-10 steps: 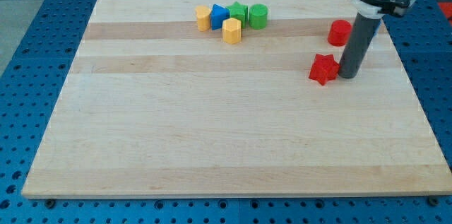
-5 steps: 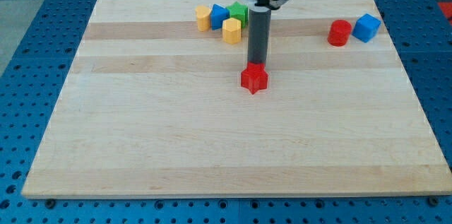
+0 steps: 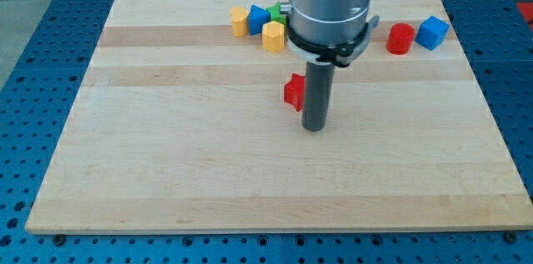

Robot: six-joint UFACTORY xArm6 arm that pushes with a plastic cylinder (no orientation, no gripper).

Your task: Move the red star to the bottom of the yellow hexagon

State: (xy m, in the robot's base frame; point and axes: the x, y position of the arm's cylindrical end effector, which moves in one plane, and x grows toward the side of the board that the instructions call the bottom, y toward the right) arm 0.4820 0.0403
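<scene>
The red star (image 3: 292,92) lies on the wooden board, a little right of centre in the upper half; the rod covers its right part. The yellow hexagon (image 3: 272,36) sits near the view's top, above and slightly left of the star. My tip (image 3: 313,128) rests on the board just below and right of the red star, close to it or touching it.
A second yellow block (image 3: 240,21), a blue block (image 3: 258,17) and a green block (image 3: 278,12) cluster around the hexagon; the arm hides what lies right of them. A red cylinder (image 3: 400,38) and a blue cube (image 3: 432,32) sit at the upper right.
The red star was pushed left from the board's right side to near the centre. My tip then moved from above the star to its lower right.
</scene>
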